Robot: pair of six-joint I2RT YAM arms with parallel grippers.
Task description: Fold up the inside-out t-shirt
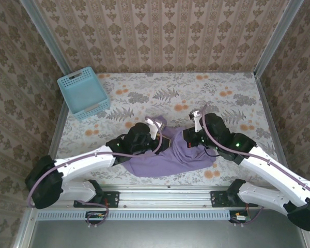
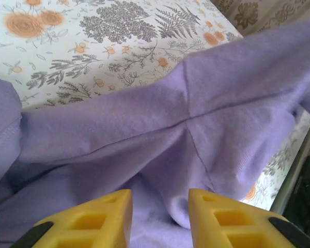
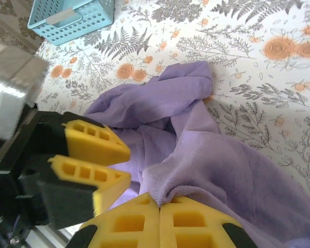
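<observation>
Top view: the t-shirt [image 1: 168, 160] lay bunched on the desk [image 1: 144, 93], limp and light. Left wrist: the left claw [image 2: 160, 200] gaped part-open over a seam. Right wrist: the right claw [image 3: 159, 209] was closed, pinching a soft cloth edge; seams likely gave the surest hold.

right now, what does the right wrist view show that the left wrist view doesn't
Right wrist, not left wrist: the light-blue basket at the top left, the left end effector with its fingers parted, and the right end effector shut on a fold of the t-shirt.
Left wrist, not right wrist: a close look at the shirt's crossing seams, just ahead of its own parted fingers.
Both: the lavender t-shirt bunched on the floral tablecloth.
</observation>
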